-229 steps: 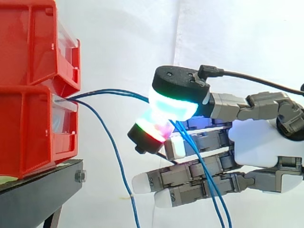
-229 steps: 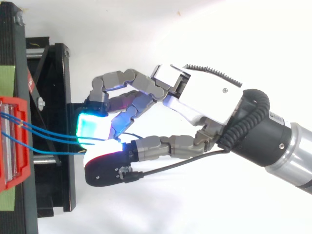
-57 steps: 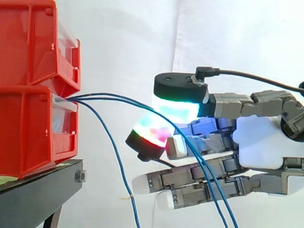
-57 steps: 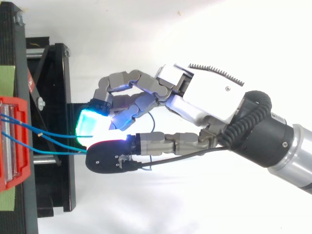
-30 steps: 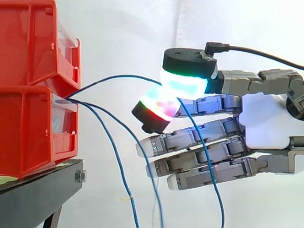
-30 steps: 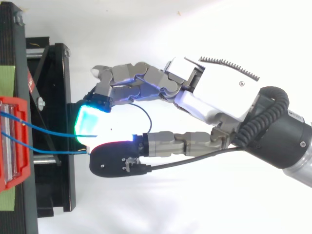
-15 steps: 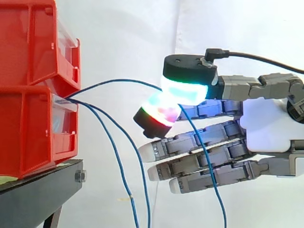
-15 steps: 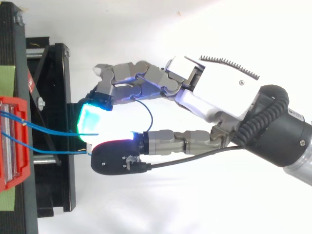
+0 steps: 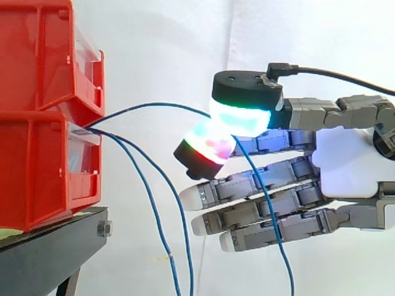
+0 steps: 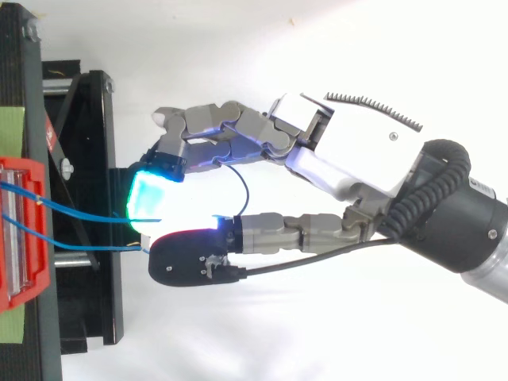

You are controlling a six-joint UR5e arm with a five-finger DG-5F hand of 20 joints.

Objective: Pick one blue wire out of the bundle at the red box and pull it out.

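1. One blue wire (image 9: 157,104) is pinched between the two glowing pads (image 9: 239,117) of the hand (image 9: 345,163) at centre frame. Below the pinch it hangs across the straight lower fingers.
2. Leftward it arcs to the lower red bin (image 9: 37,166), at its front lip.
3. Two more blue wires (image 9: 155,213) droop from that lip, clear of the hand.
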